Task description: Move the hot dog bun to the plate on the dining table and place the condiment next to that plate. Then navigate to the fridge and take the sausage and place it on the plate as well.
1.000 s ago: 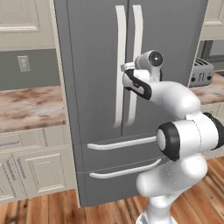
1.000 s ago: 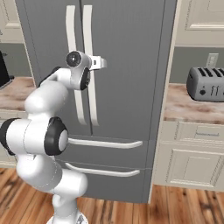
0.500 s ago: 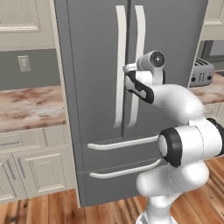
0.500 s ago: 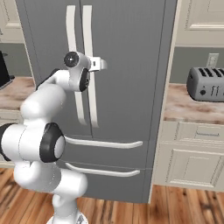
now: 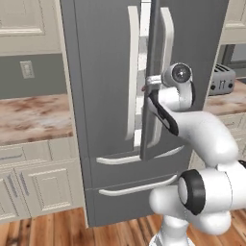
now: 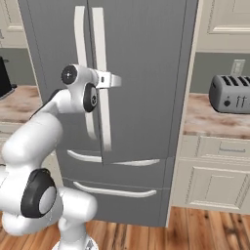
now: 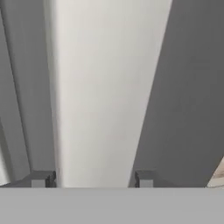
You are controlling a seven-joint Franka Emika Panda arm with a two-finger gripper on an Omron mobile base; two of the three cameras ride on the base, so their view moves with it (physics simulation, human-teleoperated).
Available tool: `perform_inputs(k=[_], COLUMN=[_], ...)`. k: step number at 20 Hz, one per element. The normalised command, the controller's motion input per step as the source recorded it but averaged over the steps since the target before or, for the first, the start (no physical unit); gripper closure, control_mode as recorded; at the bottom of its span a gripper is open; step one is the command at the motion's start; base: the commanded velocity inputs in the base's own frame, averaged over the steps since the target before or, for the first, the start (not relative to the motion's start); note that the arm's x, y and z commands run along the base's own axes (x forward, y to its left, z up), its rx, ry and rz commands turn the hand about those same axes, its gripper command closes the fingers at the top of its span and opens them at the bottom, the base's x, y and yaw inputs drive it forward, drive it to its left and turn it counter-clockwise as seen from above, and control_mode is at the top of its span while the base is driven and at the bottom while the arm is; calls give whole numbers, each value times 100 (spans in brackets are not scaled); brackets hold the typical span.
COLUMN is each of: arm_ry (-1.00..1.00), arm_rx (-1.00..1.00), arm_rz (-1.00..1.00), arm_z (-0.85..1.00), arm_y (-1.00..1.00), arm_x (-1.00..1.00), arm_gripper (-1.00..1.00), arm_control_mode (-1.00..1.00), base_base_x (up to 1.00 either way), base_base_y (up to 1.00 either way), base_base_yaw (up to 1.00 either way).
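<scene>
The dark grey fridge stands right in front of me, its right door swung slightly ajar. My gripper is at that door's long pale handle, about halfway up. In the hand view the two fingertips straddle the handle with slim gaps on both sides, so the gripper is open around it. The sausage's reddish end shows through the gap of the open door; the hot dog bun, plate, condiment and dining table are out of view.
Marbled counters over cream cabinets flank the fridge. A silver toaster sits on the right-hand counter. Two drawer handles cross the fridge's lower front. Wood floor lies below.
The right fridge door has swung out a little with my hand. My fingers have spread apart around the handle.
</scene>
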Motion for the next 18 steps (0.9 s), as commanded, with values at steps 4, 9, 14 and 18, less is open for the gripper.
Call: perform_inputs(k=[4, 9, 14, 18], arm_ry=[4, 9, 13, 18], arm_rx=[0, 0, 0, 0], arm_rz=[-9, -8, -6, -2], arm_z=[45, 47, 49, 47], arm_y=[-65, -66, -72, -75], arm_x=[-76, -73, -64, -54], arm_gripper=[100, 100, 100, 100], arm_control_mode=[-100, -100, -100, -100], base_base_x=[0, 0, 0, 0], base_base_y=[0, 0, 0, 0], base_base_yaw=[0, 0, 0, 0])
